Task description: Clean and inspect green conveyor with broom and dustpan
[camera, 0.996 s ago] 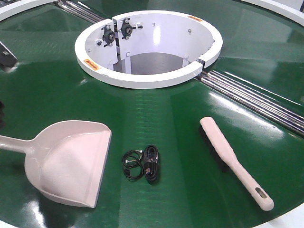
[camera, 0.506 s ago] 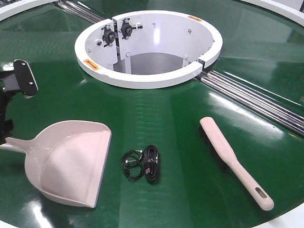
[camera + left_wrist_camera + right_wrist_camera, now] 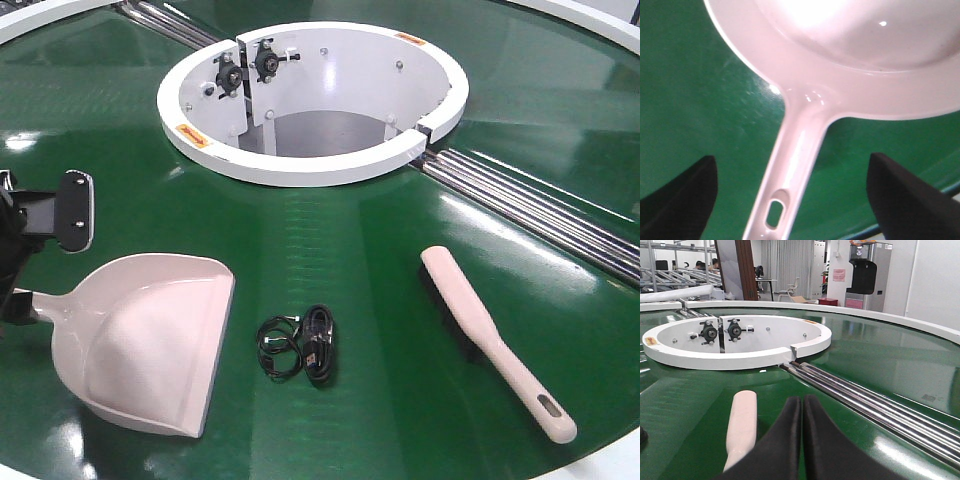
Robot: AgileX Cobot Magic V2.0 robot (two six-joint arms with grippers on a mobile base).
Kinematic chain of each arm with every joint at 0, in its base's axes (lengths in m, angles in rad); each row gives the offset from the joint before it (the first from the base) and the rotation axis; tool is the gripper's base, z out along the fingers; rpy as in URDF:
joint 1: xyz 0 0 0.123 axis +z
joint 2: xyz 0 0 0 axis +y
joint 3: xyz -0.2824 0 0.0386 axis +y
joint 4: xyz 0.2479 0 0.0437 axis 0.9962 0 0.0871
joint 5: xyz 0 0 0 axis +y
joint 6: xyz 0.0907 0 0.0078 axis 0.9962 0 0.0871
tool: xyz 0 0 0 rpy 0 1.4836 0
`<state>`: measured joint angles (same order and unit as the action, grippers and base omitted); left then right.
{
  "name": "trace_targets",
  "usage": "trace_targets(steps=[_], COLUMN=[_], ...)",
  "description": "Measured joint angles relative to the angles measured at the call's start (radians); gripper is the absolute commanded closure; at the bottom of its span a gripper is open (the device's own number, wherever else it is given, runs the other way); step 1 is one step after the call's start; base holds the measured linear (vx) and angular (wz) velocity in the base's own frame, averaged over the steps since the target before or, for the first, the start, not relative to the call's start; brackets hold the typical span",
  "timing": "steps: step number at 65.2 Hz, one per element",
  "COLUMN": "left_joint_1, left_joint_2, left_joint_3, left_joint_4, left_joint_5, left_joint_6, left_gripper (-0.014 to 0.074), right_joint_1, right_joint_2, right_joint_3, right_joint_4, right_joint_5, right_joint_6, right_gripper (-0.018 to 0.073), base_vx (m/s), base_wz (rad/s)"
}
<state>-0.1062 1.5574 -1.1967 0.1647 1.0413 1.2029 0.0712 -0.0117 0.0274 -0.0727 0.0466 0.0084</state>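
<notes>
In the right wrist view, a tall grey machine (image 3: 867, 275) with a black front panel stands at the far side of the room. A plain white wall (image 3: 930, 280) runs to its right. Just left of the machine is a pink notice (image 3: 839, 275), and a red box (image 3: 828, 301) sits low beneath it. Further left hang pale full-length curtains (image 3: 785, 262), with a white chair (image 3: 791, 289) and a cardboard box (image 3: 801, 299) in front of them. Well left of the machine stands a dark brown door panel (image 3: 746, 267). Beyond it are metal racking (image 3: 670, 265) and two seated people (image 3: 715, 263), small and blurred. The light is bright and even.
</notes>
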Motion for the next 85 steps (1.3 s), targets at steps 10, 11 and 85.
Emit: trace_targets(steps=[10, 11, 85], left_joint_1=[0.000, 0.000, 0.000], left_joint_2=[0.021, 0.026, 0.233], left_joint_3=[0.000, 0.000, 0.000], left_joint_4=[0.001, 0.001, 0.156], left_joint_5=[-0.007, -0.008, -0.047], left_joint_6=[0.050, 0.058, 0.108], left_gripper=[0.0021, 0.0021, 0.0604], right_joint_1=[0.000, 0.000, 0.000], right_joint_2=[0.000, 0.000, 0.000], right_joint_3=[0.000, 0.000, 0.000], right_joint_4=[0.000, 0.000, 0.000], right_joint_5=[0.000, 0.000, 0.000], right_joint_6=[0.000, 0.000, 0.000], right_gripper=[0.0568, 0.0568, 0.0568], base_vx=[0.00, 0.00, 0.00], base_wz=[0.00, 0.00, 0.00])
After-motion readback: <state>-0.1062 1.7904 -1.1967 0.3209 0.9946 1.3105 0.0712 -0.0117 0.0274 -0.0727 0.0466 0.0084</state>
